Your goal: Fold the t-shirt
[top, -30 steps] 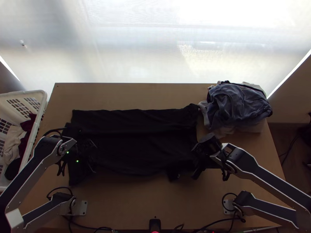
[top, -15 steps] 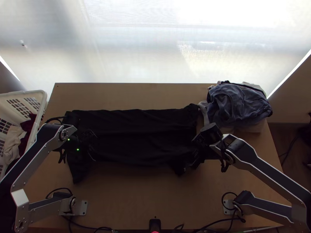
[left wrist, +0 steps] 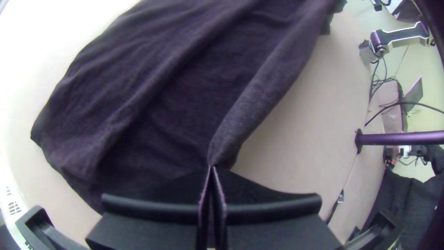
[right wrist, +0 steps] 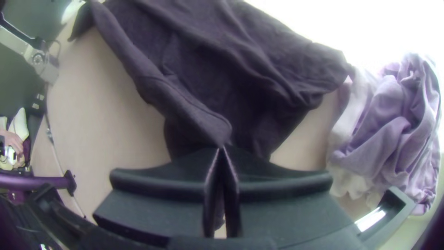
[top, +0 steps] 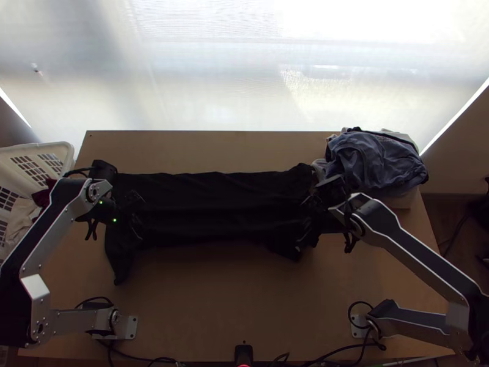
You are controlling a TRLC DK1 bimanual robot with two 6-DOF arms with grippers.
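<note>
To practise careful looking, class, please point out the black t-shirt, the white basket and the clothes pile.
Black t-shirt (top: pixel 208 205): top view, middle of its visible cloth.
White basket (top: pixel 36 147): top view, on its far rim.
Clothes pile (top: pixel 373 162): top view, on its blue-grey upper cloth.

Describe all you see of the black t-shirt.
The soft-looking black t-shirt lies as a wide, creased strip across the light wooden table. The left end effector pinches one end of its near edge, the right end effector the other. Loose cloth trails beside both grips. Its far-right corner lies by the crumpled blue-grey clothes pile.
</note>
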